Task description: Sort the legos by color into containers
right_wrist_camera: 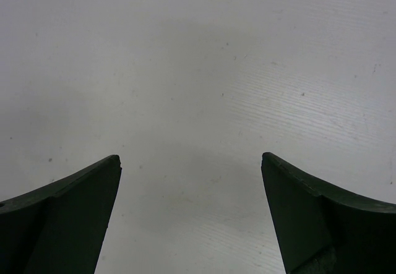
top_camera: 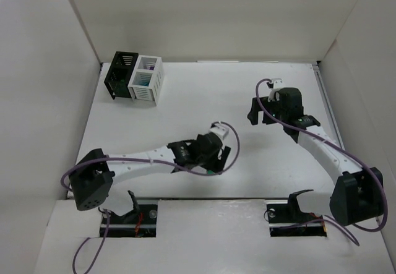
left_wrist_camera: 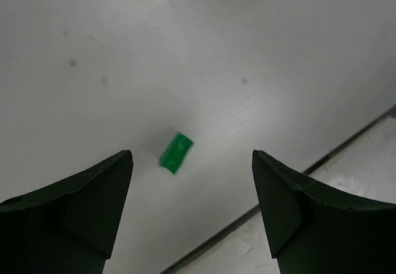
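1. I am at the pick-up step. My left jaws are wide open, one on each side of a green brick [left_wrist_camera: 176, 152] but not touching it. The brick lies on the counter [left_wrist_camera: 185, 51].
2. Next, I think I must go down and squeeze gently, because the brick is tiny.
3. Then I carry it to the black bin [top_camera: 120, 75] or the white bin [top_camera: 146, 80] in the far left corner.
4. My right jaws are wide open and hold nothing.
5. I see no words to read.
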You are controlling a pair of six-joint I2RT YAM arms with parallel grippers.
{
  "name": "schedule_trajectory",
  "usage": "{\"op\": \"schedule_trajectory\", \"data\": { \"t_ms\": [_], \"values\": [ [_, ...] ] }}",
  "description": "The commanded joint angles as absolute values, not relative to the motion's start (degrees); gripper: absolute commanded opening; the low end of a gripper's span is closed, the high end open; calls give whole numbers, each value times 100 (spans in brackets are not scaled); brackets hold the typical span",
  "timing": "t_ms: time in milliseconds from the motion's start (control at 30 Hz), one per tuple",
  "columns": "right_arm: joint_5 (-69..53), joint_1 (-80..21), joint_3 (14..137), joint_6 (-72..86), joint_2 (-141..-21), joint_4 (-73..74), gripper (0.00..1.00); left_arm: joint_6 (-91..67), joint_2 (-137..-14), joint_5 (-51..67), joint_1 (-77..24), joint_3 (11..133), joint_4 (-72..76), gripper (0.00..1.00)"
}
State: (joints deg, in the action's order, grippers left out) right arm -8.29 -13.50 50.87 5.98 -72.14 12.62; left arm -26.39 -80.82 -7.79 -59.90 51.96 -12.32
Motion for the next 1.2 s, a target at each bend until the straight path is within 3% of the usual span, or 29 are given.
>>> {"op": "schedule_trajectory", "data": {
  "t_ms": [0,133,333,500,733,900,1167],
  "values": [
    [-1142,-1345,5054,606,-7075,1160,100,-2576,-8286,-1239,-6678,5177,-1125,75],
    [-1195,-1345,4940,554,-6953,1160,100,-2646,-8744,-1537,-6680,5194,-1230,68],
    [-1143,-1345,4887,448,-6847,1283,100,-2427,-9070,-1696,-6680,5194,-1099,68],
    [-1090,-1345,4887,396,-6847,1336,100,-2207,-9211,-1407,-6732,5142,-1046,59],
    [-1090,-1345,4887,396,-6847,1336,100,-2145,-9097,-1186,-6732,4834,-1045,54],
    [-1143,-1345,4887,396,-6899,1336,100,-2145,-9333,-1187,-6732,5001,-985,39],
    [-1195,-1345,4887,396,-6847,1283,100,-2145,-9440,-1072,-6837,5115,-1300,27]
  ]
}}
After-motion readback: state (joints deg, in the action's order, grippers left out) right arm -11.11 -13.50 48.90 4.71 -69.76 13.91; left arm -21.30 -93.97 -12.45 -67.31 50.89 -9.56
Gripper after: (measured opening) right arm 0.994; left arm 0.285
